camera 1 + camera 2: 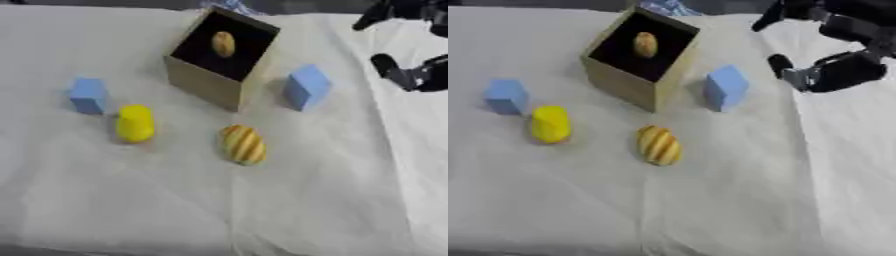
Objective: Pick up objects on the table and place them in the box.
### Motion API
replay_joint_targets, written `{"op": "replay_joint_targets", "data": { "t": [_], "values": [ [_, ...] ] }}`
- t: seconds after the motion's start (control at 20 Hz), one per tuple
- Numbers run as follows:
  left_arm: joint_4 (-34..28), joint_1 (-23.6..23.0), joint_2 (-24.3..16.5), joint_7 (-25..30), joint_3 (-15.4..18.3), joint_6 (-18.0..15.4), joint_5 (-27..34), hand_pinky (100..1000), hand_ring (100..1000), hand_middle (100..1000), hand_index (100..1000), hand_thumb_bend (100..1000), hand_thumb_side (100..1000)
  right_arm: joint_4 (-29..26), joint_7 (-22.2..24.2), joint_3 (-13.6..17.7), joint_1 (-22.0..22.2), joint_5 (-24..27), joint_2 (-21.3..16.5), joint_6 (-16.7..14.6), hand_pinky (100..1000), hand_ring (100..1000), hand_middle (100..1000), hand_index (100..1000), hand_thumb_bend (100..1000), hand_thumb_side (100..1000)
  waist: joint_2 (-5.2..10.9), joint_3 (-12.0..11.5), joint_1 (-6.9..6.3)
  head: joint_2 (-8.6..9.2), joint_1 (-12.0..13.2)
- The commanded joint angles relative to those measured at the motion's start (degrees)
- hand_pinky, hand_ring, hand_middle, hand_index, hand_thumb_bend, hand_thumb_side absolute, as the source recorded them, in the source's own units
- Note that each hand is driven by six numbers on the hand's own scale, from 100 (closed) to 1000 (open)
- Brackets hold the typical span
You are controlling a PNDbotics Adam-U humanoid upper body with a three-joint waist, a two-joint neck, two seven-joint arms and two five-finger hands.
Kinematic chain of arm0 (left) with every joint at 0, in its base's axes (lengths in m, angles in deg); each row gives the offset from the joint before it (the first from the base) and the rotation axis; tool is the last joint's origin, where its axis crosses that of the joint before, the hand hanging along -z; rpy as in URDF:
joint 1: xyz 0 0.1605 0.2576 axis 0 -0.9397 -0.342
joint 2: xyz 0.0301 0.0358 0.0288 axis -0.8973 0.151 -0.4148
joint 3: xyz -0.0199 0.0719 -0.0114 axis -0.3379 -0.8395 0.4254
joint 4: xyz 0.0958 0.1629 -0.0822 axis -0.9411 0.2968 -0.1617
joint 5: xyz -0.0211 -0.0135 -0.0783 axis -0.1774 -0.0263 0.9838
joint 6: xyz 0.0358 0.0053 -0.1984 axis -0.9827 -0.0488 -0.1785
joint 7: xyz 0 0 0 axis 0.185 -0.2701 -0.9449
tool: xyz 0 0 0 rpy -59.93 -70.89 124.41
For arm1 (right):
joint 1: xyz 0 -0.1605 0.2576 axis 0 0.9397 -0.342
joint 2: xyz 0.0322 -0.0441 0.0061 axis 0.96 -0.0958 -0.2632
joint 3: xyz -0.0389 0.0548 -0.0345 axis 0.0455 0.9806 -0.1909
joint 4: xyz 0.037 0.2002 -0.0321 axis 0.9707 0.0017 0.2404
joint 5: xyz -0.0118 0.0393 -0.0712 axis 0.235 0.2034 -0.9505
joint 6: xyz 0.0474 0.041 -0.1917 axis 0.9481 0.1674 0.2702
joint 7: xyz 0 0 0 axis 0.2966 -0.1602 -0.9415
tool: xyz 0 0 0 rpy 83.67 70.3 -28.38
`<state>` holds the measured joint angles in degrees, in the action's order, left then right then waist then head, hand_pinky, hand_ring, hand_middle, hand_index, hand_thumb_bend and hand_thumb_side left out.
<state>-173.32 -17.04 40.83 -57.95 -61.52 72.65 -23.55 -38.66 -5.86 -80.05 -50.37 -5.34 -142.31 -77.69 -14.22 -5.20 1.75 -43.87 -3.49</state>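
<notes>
Wooden box (203,80) holds oval; striped loaf (242,144) outside.

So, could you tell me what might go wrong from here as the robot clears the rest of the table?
The right hand hovers open beside the blue block, which sits close to the wooden box; closing on it could nudge the box. The striped yellow oval and the yellow rounded piece look rounded and may roll on the wrinkled white cloth if bumped.

Colours on the white cloth (332,200)
Black-lined tan box (206,82), two blue blocks (306,87), yellow cylinder (135,123), brown-striped yellow bread roll (242,144).
</notes>
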Motion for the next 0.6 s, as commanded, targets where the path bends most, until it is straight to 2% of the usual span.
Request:
{"op": "replay_joint_targets", "data": {
  "t": [0.05, 0.2, 0.6],
  "values": [
    [-0.61, 0.47, -1.92, 0.40, -0.16, -0.05, 0.15, 687, 621, 592, 770, 408, 585, 2.67, 2.76, -2.52, -2.56, -0.97, -2.30, -1.67, 901, 878, 814, 878, 100, 505, 0.94, -0.24, 0.07, -0.25, -0.42],
    [-0.41, 0.44, -2.13, 0.55, -0.26, -0.08, 0.39, 687, 621, 592, 768, 406, 585, 6.05, 4.78, -5.14, -5.01, -1.52, -1.42, -2.85, 902, 879, 815, 879, 100, 556, 0.88, -0.54, 0.14, -0.25, -0.60],
    [-0.04, 0.36, -2.41, 0.86, -0.43, -0.17, 0.75, 688, 621, 592, 765, 404, 587, 14.54, 8.19, -10.15, -12.72, -2.79, 3.36, -5.37, 902, 881, 815, 886, 100, 565, 0.90, -0.80, 0.04, -0.25, -0.89]
  ]
}}
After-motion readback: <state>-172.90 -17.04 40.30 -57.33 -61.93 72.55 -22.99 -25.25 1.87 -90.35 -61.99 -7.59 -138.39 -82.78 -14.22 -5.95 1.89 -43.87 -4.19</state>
